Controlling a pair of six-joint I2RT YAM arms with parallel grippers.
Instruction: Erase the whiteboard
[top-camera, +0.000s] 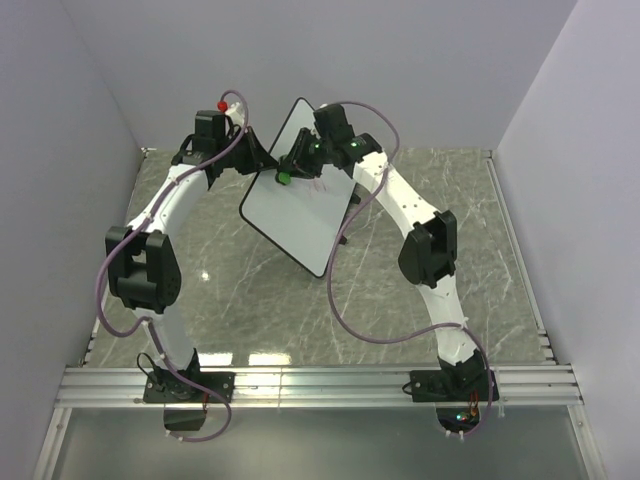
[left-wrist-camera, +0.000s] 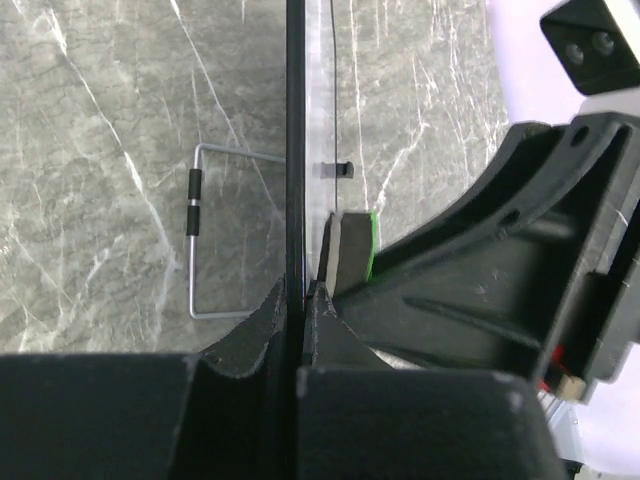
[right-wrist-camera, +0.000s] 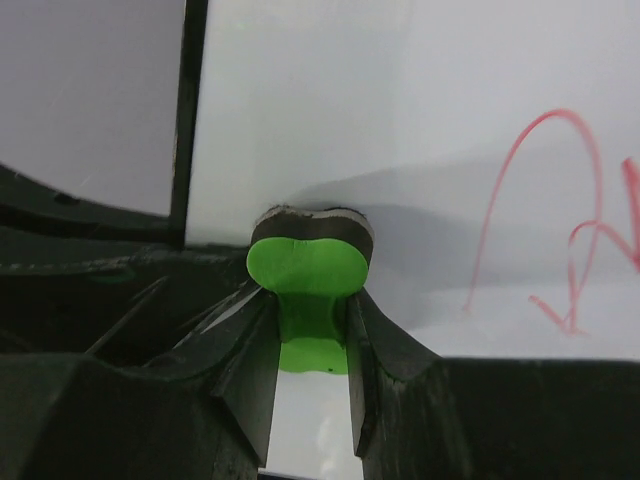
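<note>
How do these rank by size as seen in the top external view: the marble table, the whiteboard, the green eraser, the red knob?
1. marble table
2. whiteboard
3. green eraser and red knob: both are small spots, too alike to rank; the eraser is partly hidden.

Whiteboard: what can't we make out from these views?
- Red marks: cut off by the right edge in the right wrist view; too small in the top view.
- Face of the whiteboard: edge-on in the left wrist view, so hidden.
- Patch under the eraser: covered by it and the right gripper in the right wrist view.
</note>
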